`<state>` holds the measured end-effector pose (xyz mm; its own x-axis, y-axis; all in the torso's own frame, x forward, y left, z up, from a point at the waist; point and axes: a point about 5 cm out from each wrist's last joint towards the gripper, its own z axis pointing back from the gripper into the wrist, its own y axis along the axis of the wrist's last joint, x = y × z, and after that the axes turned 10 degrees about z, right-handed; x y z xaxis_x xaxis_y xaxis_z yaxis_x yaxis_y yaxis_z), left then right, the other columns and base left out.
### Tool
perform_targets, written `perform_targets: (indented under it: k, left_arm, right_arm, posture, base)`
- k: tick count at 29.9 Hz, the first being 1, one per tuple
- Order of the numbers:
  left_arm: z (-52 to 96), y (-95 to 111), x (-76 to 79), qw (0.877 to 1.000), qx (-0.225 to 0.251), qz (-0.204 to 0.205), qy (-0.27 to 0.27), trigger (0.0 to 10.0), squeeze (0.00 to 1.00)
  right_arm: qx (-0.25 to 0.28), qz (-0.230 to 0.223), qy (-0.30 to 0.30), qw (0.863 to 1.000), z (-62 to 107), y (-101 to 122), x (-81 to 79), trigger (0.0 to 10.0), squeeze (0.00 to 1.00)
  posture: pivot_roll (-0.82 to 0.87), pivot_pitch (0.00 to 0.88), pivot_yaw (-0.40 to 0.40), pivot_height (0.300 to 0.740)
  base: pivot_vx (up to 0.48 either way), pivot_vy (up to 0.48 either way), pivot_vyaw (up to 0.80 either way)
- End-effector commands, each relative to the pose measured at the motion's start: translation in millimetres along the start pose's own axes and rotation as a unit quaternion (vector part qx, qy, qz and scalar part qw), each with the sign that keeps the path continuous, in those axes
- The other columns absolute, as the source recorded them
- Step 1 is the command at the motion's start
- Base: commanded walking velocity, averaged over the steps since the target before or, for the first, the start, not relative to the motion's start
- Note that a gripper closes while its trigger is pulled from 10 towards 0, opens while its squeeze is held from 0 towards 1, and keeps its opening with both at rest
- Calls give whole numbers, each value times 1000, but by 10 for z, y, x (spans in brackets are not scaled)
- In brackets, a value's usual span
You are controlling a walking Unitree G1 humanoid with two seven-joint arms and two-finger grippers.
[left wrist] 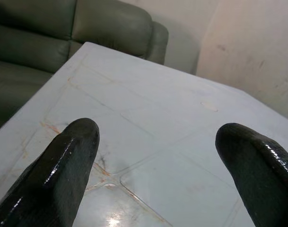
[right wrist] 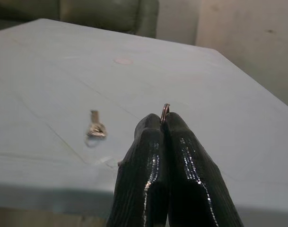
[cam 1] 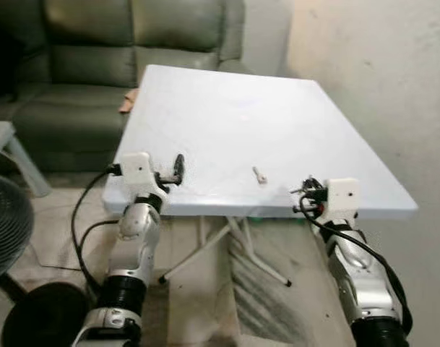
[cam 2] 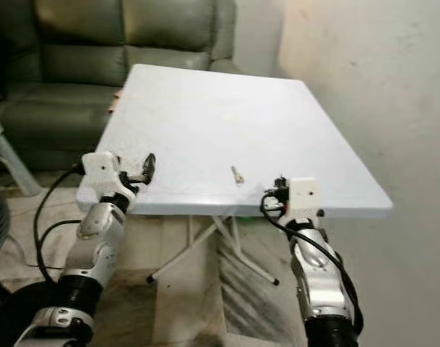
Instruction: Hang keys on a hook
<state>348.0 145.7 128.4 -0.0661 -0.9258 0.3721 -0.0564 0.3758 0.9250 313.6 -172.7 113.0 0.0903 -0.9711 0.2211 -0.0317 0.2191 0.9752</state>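
I stand at the near edge of a white worktop. My right end effector is at the near edge of the worktop, a little right of the middle, and its two black fingers are pressed together. Between the tips a thin metal ring stands up, so the end effector is closed on this ring; what hangs under the ring I cannot see. A small key lies flat on the worktop near the near edge, about in the middle of it, and it is apart from both my end effectors. In the right wrist view this key lies beyond the fingertips and to one side of them, not touching them.

My left end effector is over the near left corner of the worktop. Its fingers are spread wide and there is nothing between them, only the white surface with some faint brown marks.

Behind the far edge of the worktop there is a dark green sofa. On the right side there is a pale wall. On the floor at my left I see part of a fan. Under the worktop, the folding metal legs are visible.
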Motion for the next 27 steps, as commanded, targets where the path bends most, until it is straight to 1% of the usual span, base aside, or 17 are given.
perform_targets:
  k: [1, 7, 21, 27]
  left_arm:
    - [-14, -42, 81, 1000, -11, 8, -4, 10000, 0]
    - [-18, -25, 72, 1000, -8, -1, -2, 10000, 0]
    - [3, -18, 46, 1000, -9, 1, 3, 10000, 0]
    - [5, -11, 35, 1000, -10, -4, 4, 10000, 0]
  right_arm:
    - [4, 5, -14, 1000, -8, 30, 82, 10000, 0]
    - [3, 3, -19, 1000, -7, 29, 98, 10000, 0]
    - [0, -8, -36, 999, 12, 14, 102, 10000, 0]
    - [0, -11, -40, 999, 13, 19, 93, 10000, 0]
  posture:
    - [65, 0, -51, 740]
    - [67, 0, -52, 740]
    - [66, 0, -34, 740]
    - [65, 0, -29, 740]
  base:
    - [0, 0, -719]
    - [0, 0, -720]
    - [0, 0, -719]
    - [0, 0, -719]
